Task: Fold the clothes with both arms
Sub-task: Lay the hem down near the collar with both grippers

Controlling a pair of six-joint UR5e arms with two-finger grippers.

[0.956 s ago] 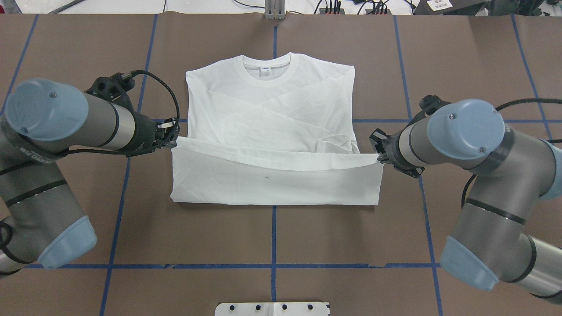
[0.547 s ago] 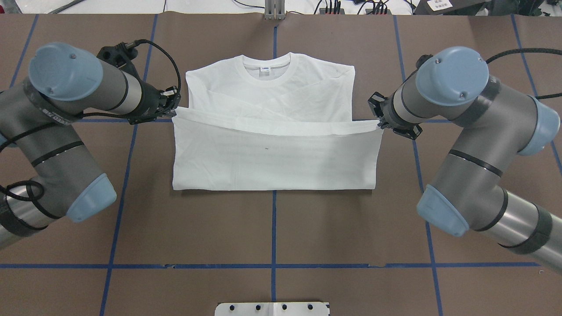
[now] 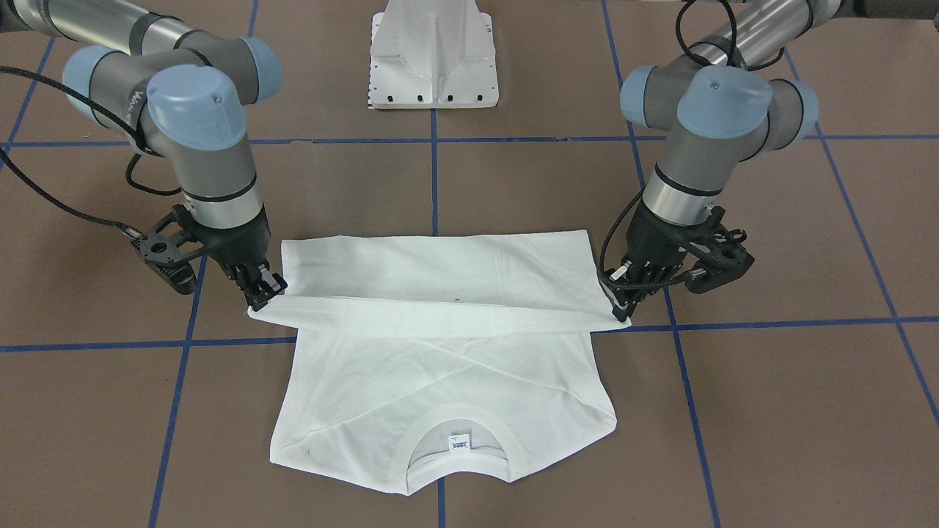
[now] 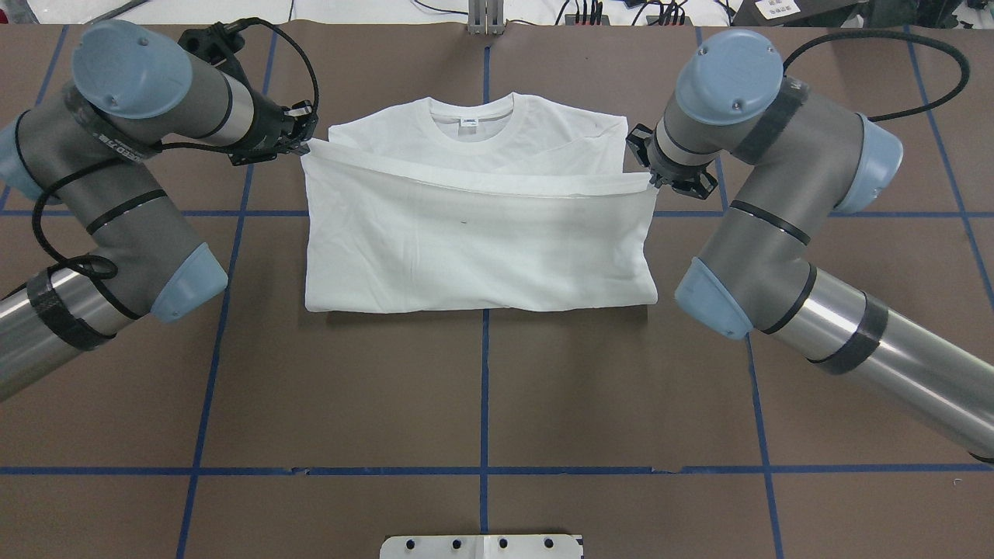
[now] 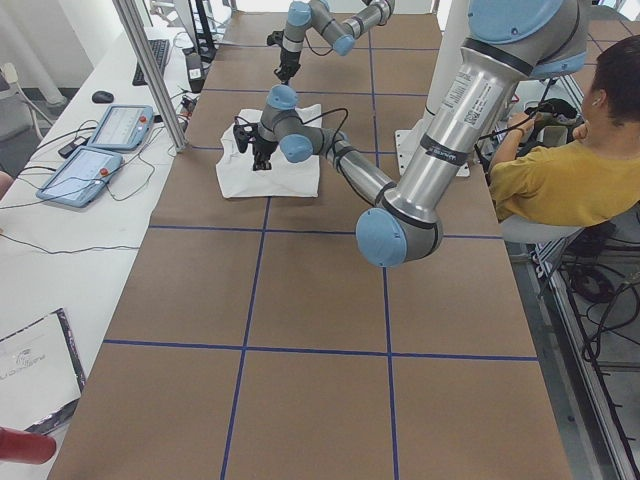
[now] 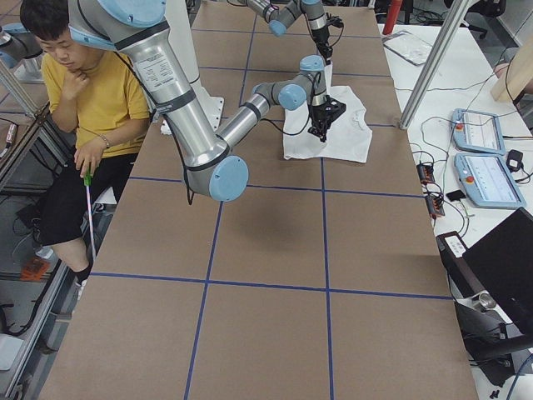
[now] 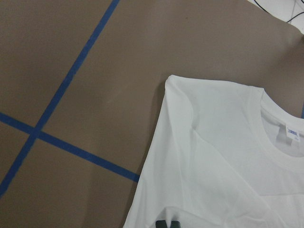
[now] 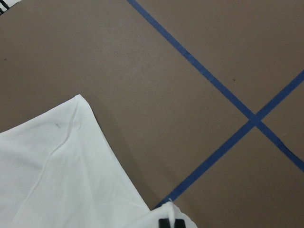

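The white T-shirt (image 4: 481, 248) lies flat on the brown table, its collar (image 4: 472, 116) on the far side; a small printed label shows inside it. Its near half is folded up over the body. My left gripper (image 4: 304, 147) is shut on the left corner of the lifted hem. My right gripper (image 4: 651, 180) is shut on the right corner. The hem hangs taut between them, just short of the collar. In the front-facing view the left gripper (image 3: 620, 311) and right gripper (image 3: 260, 299) hold the hem above the shirt (image 3: 440, 389). The wrist views show the shirt's shoulder (image 7: 223, 156) and corner (image 8: 61, 171).
Blue tape lines (image 4: 484, 388) cross the brown table cover. The white pedestal base (image 3: 433, 59) stands on the robot's side. A seated operator (image 5: 560, 150) is at the table's edge, and tablets (image 5: 100, 150) lie on a side bench.
Both grippers have carried the hem away from the robot towards the collar. The folded layer now covers most of the shirt's body, and both arms have stretched forward.
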